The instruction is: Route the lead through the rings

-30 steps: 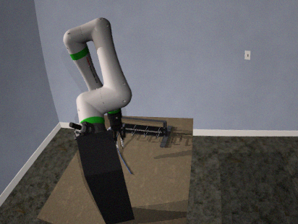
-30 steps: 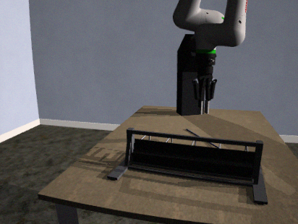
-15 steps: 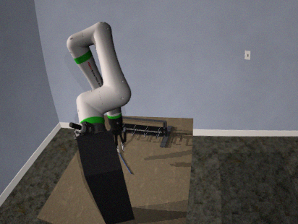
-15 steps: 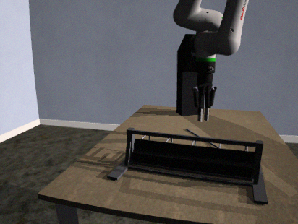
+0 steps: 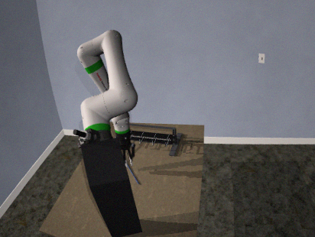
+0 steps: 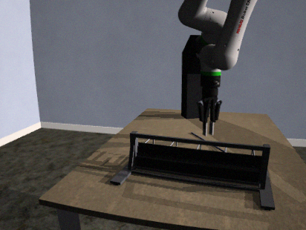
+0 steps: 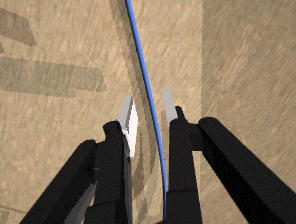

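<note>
The black rack (image 5: 173, 142) (image 6: 200, 142) stands on the table (image 5: 176, 191) (image 6: 167, 208), seen from its back side in the exterior view. The cable manager's grey rings (image 5: 147, 138) (image 6: 173, 143) show along its top bar. The blue lead (image 5: 134, 176) (image 6: 208, 142) (image 7: 142, 65) runs from the rack out across the table top. My gripper (image 5: 131, 157) (image 6: 208, 132) (image 7: 149, 104) hangs point-down just above the table beside the rack. Its fingers stand partly open, one on each side of the lead, with a gap to each pad. They do not pinch it.
The robot's black pedestal (image 5: 111, 183) (image 6: 191, 85) stands at the table edge close to the gripper. The rack's flat feet (image 6: 119, 178) (image 6: 267, 198) stick out onto the table. Table edges lie a little beyond the rack on both sides.
</note>
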`<state>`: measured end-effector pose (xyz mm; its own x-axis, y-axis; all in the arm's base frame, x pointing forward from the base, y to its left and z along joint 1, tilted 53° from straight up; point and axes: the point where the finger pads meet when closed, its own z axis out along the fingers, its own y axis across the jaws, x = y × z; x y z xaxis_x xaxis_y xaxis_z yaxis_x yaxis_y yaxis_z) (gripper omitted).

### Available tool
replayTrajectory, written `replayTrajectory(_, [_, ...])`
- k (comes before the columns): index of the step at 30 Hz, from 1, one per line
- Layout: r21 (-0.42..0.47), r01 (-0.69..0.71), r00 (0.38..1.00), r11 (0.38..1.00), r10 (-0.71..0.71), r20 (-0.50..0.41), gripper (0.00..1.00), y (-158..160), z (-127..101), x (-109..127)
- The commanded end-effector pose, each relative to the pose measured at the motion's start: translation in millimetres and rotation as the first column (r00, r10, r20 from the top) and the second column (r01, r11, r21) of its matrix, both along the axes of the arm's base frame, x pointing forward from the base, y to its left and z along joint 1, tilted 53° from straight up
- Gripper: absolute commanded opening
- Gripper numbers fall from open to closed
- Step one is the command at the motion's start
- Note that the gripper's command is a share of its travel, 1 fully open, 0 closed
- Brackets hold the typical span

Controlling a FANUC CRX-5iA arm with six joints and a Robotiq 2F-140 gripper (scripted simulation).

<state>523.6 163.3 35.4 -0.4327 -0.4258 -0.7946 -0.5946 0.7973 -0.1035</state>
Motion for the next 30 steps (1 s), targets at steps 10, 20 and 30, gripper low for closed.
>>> replayTrajectory(10, [0.0, 0.001, 1.0, 1.0, -0.001, 0.0, 0.2, 11.2, -16.7, 18.5])
replayTrajectory(20, [0.0, 0.001, 1.0, 1.0, -0.001, 0.0, 0.2, 11.9, -17.7, 19.6])
replayTrajectory(30, [0.0, 0.001, 1.0, 1.0, -0.001, 0.0, 0.2, 11.9, -17.7, 19.6])
